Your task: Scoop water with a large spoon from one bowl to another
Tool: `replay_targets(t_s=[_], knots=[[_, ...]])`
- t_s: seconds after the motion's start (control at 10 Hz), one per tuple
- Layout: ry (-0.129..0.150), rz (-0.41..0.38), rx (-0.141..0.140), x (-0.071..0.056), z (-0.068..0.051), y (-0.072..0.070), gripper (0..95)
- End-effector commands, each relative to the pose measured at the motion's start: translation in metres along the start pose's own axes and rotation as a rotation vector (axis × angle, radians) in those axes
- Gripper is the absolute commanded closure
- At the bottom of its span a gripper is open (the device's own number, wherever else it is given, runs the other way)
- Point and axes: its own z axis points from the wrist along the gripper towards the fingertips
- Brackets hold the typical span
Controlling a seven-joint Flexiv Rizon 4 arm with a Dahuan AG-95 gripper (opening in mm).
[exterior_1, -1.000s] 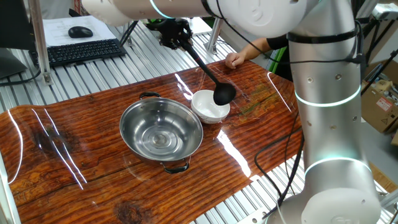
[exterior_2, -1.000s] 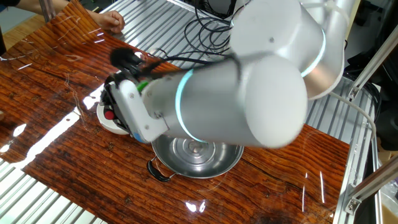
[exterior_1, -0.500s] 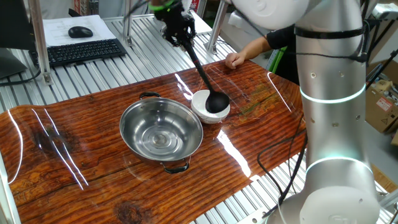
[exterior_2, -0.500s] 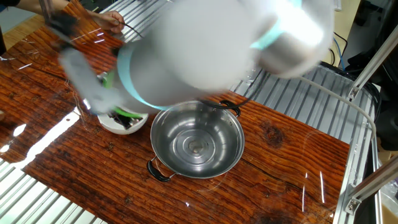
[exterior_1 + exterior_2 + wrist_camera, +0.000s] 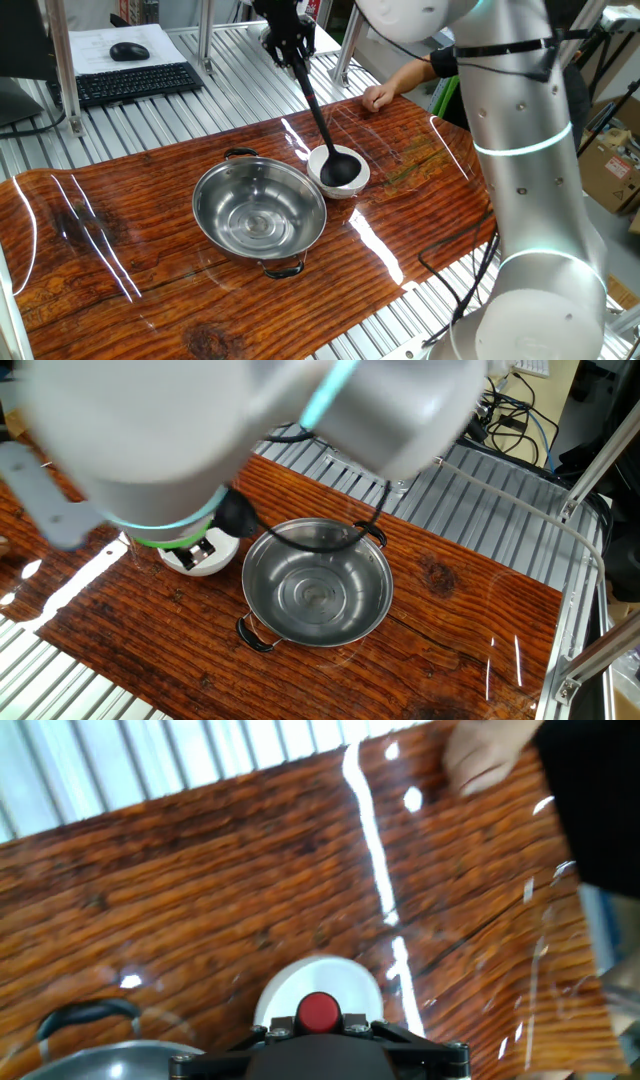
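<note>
My gripper (image 5: 291,50) is high over the table's far edge, shut on the thin handle of the black ladle (image 5: 318,115). The ladle slants down, and its round cup (image 5: 340,169) sits inside the small white bowl (image 5: 356,184). The wide steel bowl (image 5: 260,210) with two dark loop handles stands just left of the white bowl, touching or nearly so. No water can be made out in either bowl. In the other fixed view my blurred arm hides most of the white bowl (image 5: 205,560); the steel bowl (image 5: 318,586) is plain. The hand view shows the white bowl (image 5: 322,982) below the gripper body.
A person's hand (image 5: 378,95) rests on the wooden table top's far edge (image 5: 400,150), close behind the white bowl; it also shows in the hand view (image 5: 485,755). A keyboard (image 5: 130,82) and mouse (image 5: 129,51) lie on the metal bench at the back left.
My gripper has turned in place, so the ladle now stands steeper. Its cup has gone from above the white bowl's right rim down into the bowl.
</note>
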Motion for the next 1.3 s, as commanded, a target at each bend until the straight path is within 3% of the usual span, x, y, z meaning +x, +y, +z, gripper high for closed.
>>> replay_targets(t_s=[0.1,0.2,0.4,0.7,0.9,1.0,1.2,1.3], knots=[[0.041,0.040,-0.149,0.009,0.000,0.004,95.0],[0.052,0.062,-0.184,0.012,-0.001,0.006,95.0],[0.051,0.065,-0.196,0.021,-0.002,0.014,95.0],[0.042,0.117,-0.281,0.032,0.003,0.026,95.0],[0.030,0.135,-0.293,0.033,0.007,0.033,95.0],[0.024,0.162,-0.333,0.033,0.010,0.038,95.0],[0.012,0.171,-0.348,0.032,0.013,0.044,95.0],[0.014,0.182,-0.372,0.032,0.016,0.047,95.0]])
